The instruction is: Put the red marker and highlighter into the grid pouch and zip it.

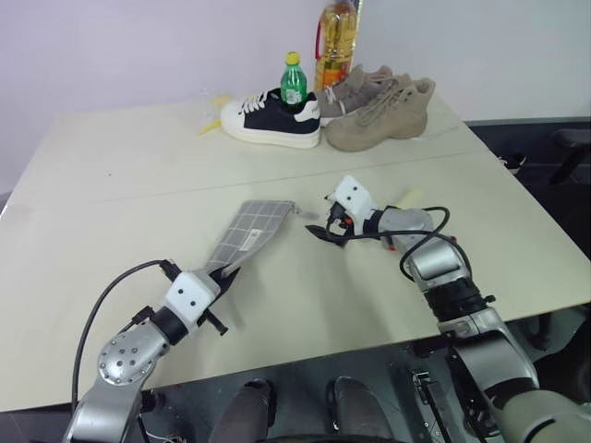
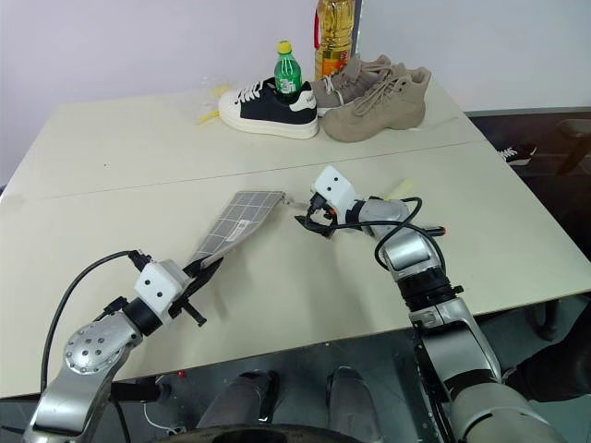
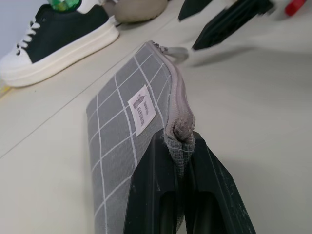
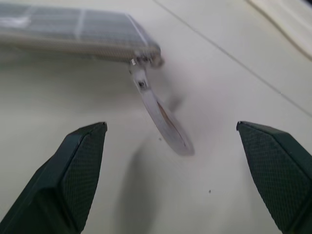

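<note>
The grid pouch (image 1: 249, 231) is grey with white lines and a small white label (image 3: 142, 111). It lies on the table, raised at its near end. There my left gripper (image 3: 179, 146) is shut on the pouch's corner, beside the zipper seam. The silvery pull tab (image 4: 161, 119) sticks out from the pouch's far end. My right gripper (image 1: 325, 229) hovers just past that end, open, with the tab between its fingers (image 4: 80, 161) and touching neither. The red marker is partly hidden by my right arm.
At the back of the table (image 1: 111, 212) stand a black-and-white sneaker (image 1: 272, 118), a green bottle (image 1: 294, 81), a pair of tan shoes (image 1: 383, 111) and an oil bottle (image 1: 334, 41). Pale yellow scraps (image 1: 214, 125) lie near the sneaker and behind my right arm (image 1: 407, 197).
</note>
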